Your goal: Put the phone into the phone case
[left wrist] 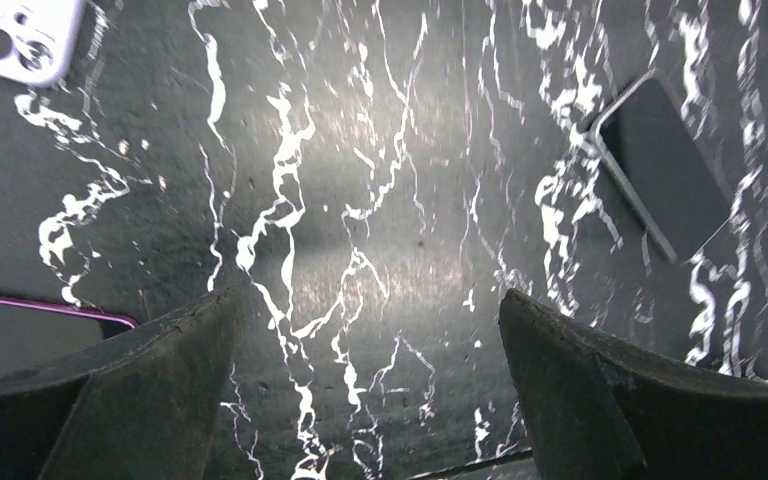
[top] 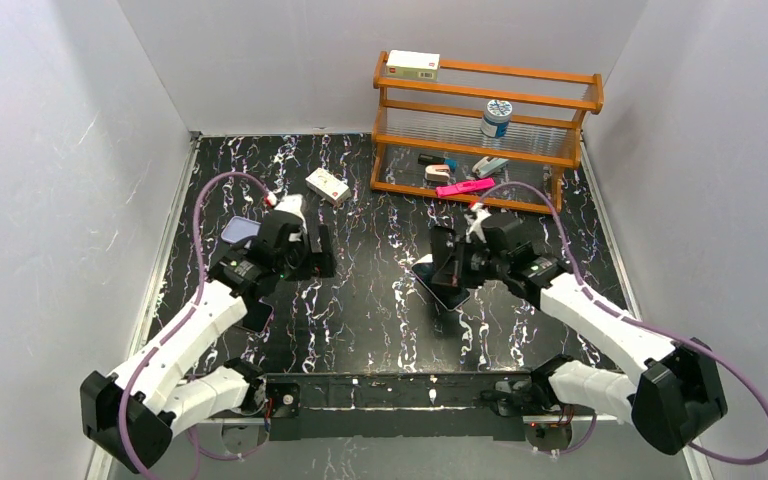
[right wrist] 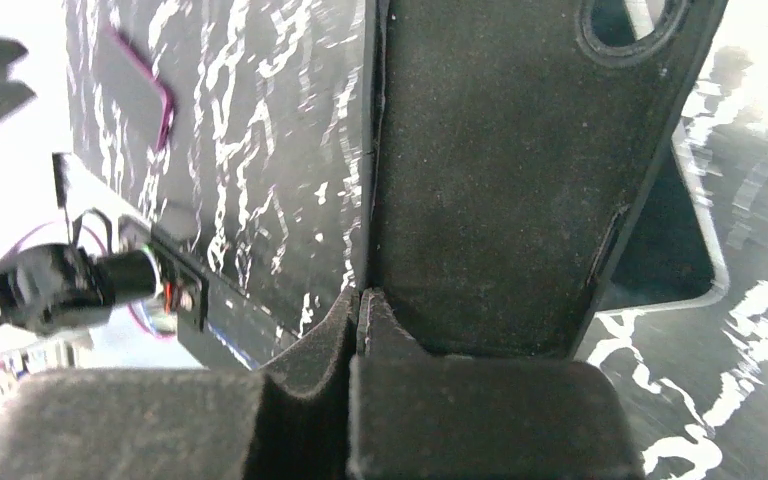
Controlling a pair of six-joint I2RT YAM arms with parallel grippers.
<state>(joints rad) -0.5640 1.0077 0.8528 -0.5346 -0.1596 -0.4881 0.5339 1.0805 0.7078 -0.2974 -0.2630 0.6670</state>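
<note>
The phone (top: pixel 436 287), dark screen with a pale rim, lies flat on the table mid-right; it also shows in the left wrist view (left wrist: pixel 665 170) and in the right wrist view (right wrist: pixel 675 250). The lavender phone case (top: pixel 241 230) lies flat at the left, its camera corner showing in the left wrist view (left wrist: pixel 15 35). My right gripper (top: pixel 452 262) (right wrist: pixel 360 310) is shut on the edge of a matte black slab (right wrist: pixel 480 150), held upright just above the phone. My left gripper (top: pixel 317 252) (left wrist: pixel 370 340) is open and empty over bare table, between case and phone.
A dark flat device with a magenta rim (top: pixel 257 315) lies by the left arm, also in the left wrist view (left wrist: pixel 20 330). A white box (top: pixel 328 186) lies further back. A wooden rack (top: pixel 480 130) with small items stands at the back right. White walls enclose the table.
</note>
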